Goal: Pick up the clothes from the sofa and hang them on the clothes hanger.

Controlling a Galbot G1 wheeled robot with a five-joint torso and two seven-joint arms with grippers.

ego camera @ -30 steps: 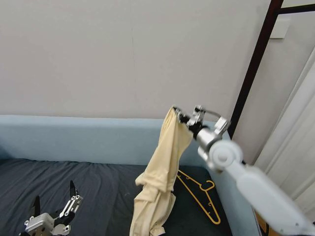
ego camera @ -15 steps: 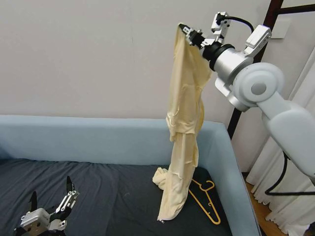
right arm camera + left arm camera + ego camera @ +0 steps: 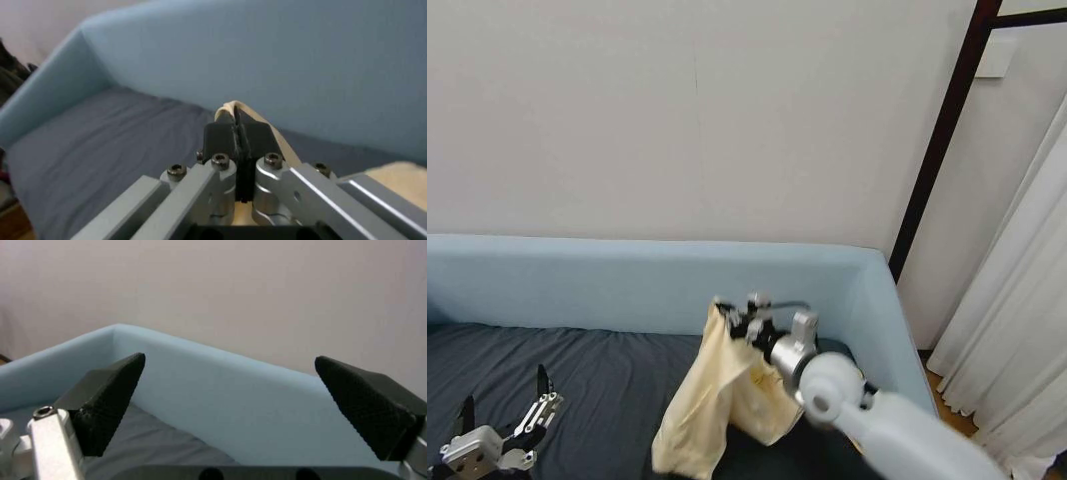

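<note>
Clothing is the thing in hand: a cream garment (image 3: 709, 400) is pinched by its upper edge in the right gripper (image 3: 725, 313), whose claw is closed tight on the fabric above the sofa (image 3: 577, 285), over the right-hand part of the seat and in front of the pale blue backrest. From that grip the cloth falls in loose folds and its lower part meets the sofa's dark blue seat cushion (image 3: 597, 365), so the garment is partly lifted and partly resting on the sofa. The right arm reaches in from the robot's right side, low over the sofa's right end, with its silver wrist just behind the claw. From the right wrist camera the two black fingertips (image 3: 223, 134) are pressed together with no gap between them, a narrow strip of the cream garment (image 3: 228, 106) showing at their tips, and beyond them lie the sofa's blue backrest (image 3: 300, 60) and its dark seat. The left gripper (image 3: 505, 415) hangs low over the left-hand part of the sofa's seat, well apart from the garment, its claw spread wide and holding nothing. The left wrist camera shows the same: the black fingers (image 3: 110, 400) stand far apart, with the sofa's backrest (image 3: 220, 390) and the pale wall above the sofa between them. Past the sofa's right end a dark rack post (image 3: 939, 135) rises against the wall, and a white curtain (image 3: 1017, 330) hangs farther to the right of the sofa.
</note>
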